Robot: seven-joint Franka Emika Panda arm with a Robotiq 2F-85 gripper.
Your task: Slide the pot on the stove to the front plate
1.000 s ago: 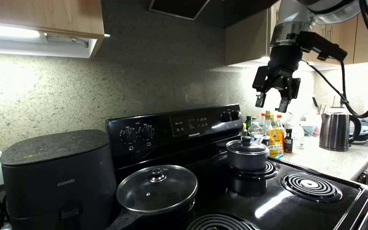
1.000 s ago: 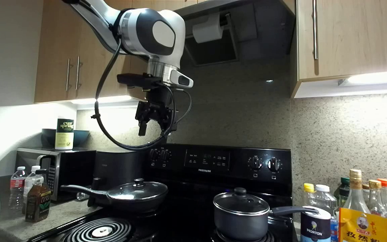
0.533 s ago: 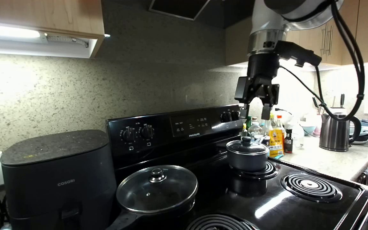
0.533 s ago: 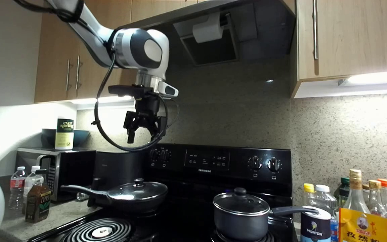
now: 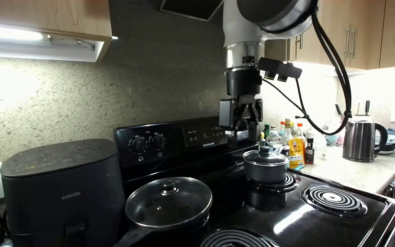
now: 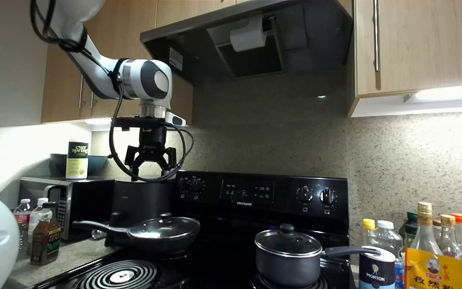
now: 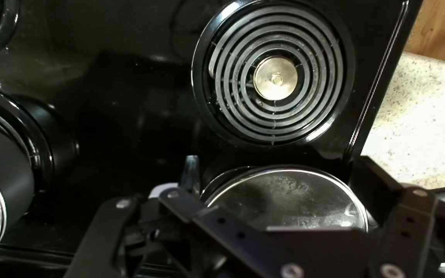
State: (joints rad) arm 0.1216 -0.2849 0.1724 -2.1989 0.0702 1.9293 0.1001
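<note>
The small, short, cylindrical dark grey metal pot (image 6: pixel 287 267) sits upright on a dark rear coil burner (image 5: pixel 288 182) of the glossy black electric stove (image 5: pixel 314 226). It should be stiff and fairly light, heavier if filled; its contents cannot be made out. The smooth wall is probably slippery to pinch, and the bright-rimmed, see-through glass lid (image 6: pixel 279 245), which may sit loose, is the fragile part. Pulling the round dark knob (image 6: pixel 286 229) would likely just lift that lid, so the better hold is the long grey handle (image 6: pixel 345 251), close to the body. In an exterior view the handle's end overlaps a dark blue, white-topped salt canister (image 6: pixel 376 269); whether they touch cannot be told. The base may catch on the coil's ridges before gliding over the slick surface toward the grey-ringed spiral coil burner (image 5: pixel 334 202) in front, likely the plate meant.

The black two-fingered gripper (image 6: pixel 150 174) hangs well apart from the pot, fingers spread wide, holding nothing; in the wrist view they frame part of a wide, glass-lidded black pan (image 7: pixel 284 200). Beyond stand a matte charcoal, round-cornered air fryer (image 5: pixel 63 195) and a brushed-steel kettle (image 5: pixel 360 142), the latter on a pale speckled counter (image 5: pixel 341 178).
</note>
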